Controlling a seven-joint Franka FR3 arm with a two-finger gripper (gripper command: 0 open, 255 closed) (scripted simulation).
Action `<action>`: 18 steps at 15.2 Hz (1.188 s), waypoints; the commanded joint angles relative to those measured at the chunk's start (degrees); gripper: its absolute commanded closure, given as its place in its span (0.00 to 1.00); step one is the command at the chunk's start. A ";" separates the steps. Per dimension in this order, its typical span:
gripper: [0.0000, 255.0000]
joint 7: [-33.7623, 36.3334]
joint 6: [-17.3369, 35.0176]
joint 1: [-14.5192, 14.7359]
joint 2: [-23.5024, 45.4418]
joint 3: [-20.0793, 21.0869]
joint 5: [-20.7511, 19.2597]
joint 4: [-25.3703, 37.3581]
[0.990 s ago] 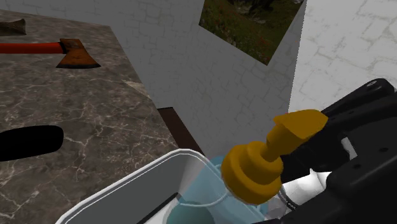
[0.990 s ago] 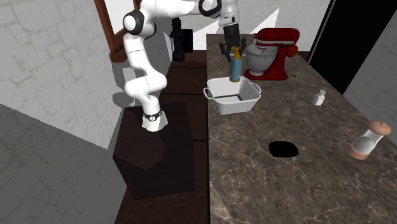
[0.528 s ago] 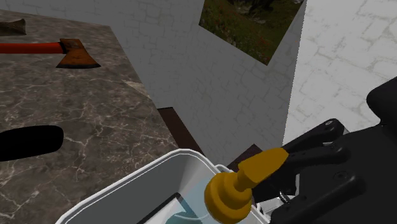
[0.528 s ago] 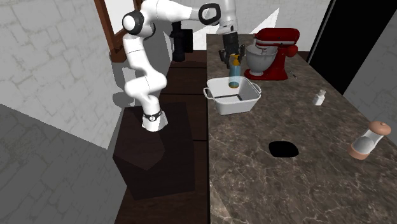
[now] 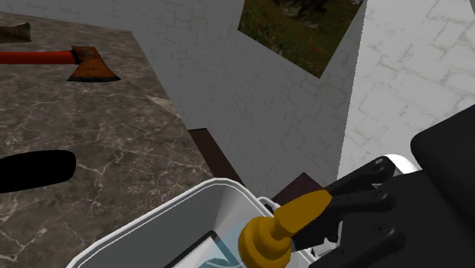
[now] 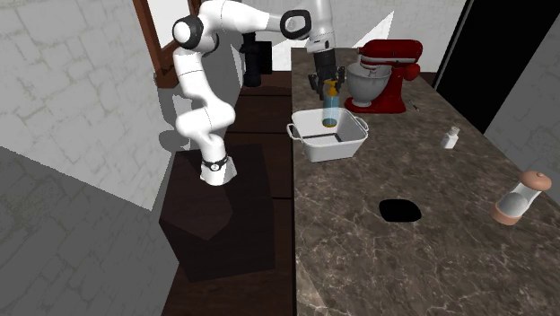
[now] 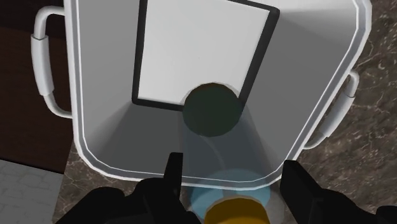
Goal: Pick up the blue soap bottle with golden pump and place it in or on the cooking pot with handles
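Black fingers (image 7: 173, 167) of my tool (image 7: 233, 164) stand narrowly apart and clasp the soap bottle (image 7: 219, 146) between them, just under its golden pump (image 7: 236, 215). The bottle body is pale translucent blue and hangs base-down from the tool. Its lower part is within the walls of the cooking pot (image 7: 102, 70). I cannot tell whether the base touches the pot floor.

The pot is white and rectangular with rounded corners. It has one loop handle (image 7: 43, 63) on each of two opposite sides. A pale panel (image 7: 200, 54) with a dark border lies on its floor.

The pot stands on the desk (image 6: 395, 260), a dark veined stone surface, at the long edge beside my stand (image 6: 215, 224). A red stand mixer (image 6: 386, 67) is just beyond the pot, toward the desk's far end. A small white shaker (image 6: 451, 136) stands near the opposite long edge. A black oval patch (image 6: 399, 211) marks the middle of the desk. A tan-and-white grinder (image 6: 519, 199) sits tilted near the opposite long edge. An axe (image 5: 84, 65) with an orange-red handle lies flat on the desk, well apart from the pot.
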 commanded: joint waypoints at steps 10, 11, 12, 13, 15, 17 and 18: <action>0.00 0.02 -5.73 0.29 -0.51 -1.18 -0.12 5.20; 0.00 0.07 -7.24 0.30 -0.51 -1.40 -0.20 6.69; 0.00 0.07 -7.23 0.31 -0.51 -1.40 -0.21 6.69; 0.00 0.07 -7.23 0.31 -0.51 -1.41 -0.20 6.69; 0.00 0.07 -7.23 0.31 -0.51 -1.40 -0.21 6.69; 0.00 0.07 -7.23 0.30 -0.51 -1.40 -0.21 6.69; 0.00 0.07 -7.23 0.30 -0.51 -1.40 -0.21 6.69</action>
